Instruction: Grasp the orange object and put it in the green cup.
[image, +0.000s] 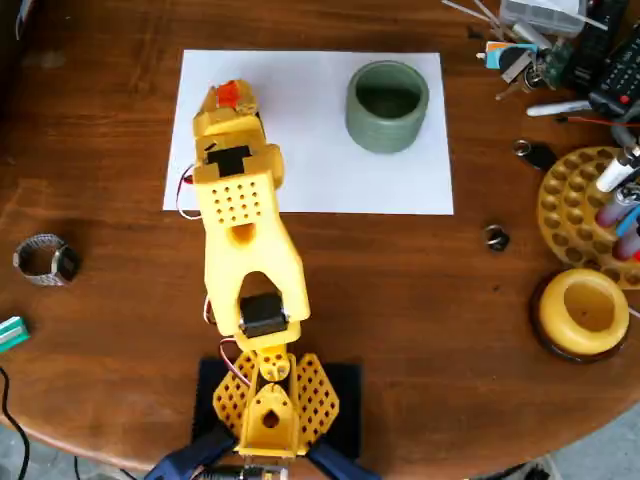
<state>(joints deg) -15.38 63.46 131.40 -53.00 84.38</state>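
Yellow plastic is filling the middle of the overhead view, where the arm (245, 270) is reaching from its base at the bottom edge up over the dark wooden table (400, 300) to a white sheet of paper (320, 170). Its gripper (228, 98) is sitting over the sheet's upper left part, fingers drawn in narrow around the orange object (228, 94), of which only a small patch is showing between them. The green cup (387, 105) is standing upright on the sheet's upper right part, well apart from the gripper. A round yellow dish (583, 312) is resting near the table's right edge.
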